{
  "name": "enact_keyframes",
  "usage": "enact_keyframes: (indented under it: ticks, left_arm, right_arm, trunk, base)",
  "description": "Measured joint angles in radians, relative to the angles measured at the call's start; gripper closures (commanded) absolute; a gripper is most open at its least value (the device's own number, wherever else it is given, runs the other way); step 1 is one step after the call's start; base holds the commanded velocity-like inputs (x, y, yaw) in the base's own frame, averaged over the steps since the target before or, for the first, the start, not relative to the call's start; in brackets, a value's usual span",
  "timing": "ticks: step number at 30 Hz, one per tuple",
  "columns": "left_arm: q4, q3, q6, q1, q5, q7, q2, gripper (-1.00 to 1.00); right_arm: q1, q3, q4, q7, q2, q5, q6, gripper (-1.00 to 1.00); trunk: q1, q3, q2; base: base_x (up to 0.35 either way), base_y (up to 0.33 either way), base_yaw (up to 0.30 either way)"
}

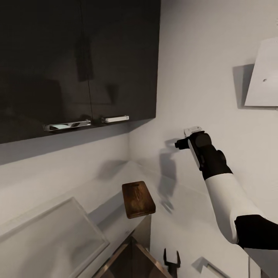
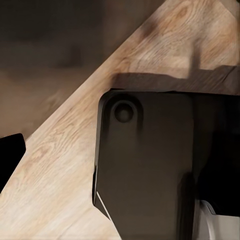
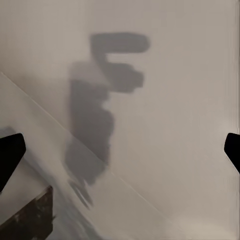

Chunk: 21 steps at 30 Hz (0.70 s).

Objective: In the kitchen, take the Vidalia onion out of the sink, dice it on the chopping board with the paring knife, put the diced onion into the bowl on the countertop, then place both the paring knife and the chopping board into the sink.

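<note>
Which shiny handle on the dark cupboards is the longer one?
The longer one is the chrome bar handle on the cupboard door farther from the corner of the room. The other handle, on the door beside the corner wall, is shorter and paler.

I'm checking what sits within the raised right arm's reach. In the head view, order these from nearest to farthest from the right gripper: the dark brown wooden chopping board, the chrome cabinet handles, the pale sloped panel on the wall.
1. Dark brown wooden chopping board, below and left of the right gripper.
2. and 3. Chrome bar handles on the dark wall cabinet, left, and the pale sloped panel, upper right: too close to call.
</note>
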Motion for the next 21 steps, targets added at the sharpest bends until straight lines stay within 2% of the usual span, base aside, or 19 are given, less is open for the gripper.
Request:
enact_keyframes:
  ticks: [21]
  left_arm:
    - [0.0,0.0,0.0,0.0,0.0,-0.002,0.001,-1.0]
  right_arm:
    - [0.0,0.001,0.013,0.0,0.0,0.0,-0.004,-1.0]
  trunk:
    - [0.0,0.0,0.0]
  base:
    - [0.002,-0.009,0.0]
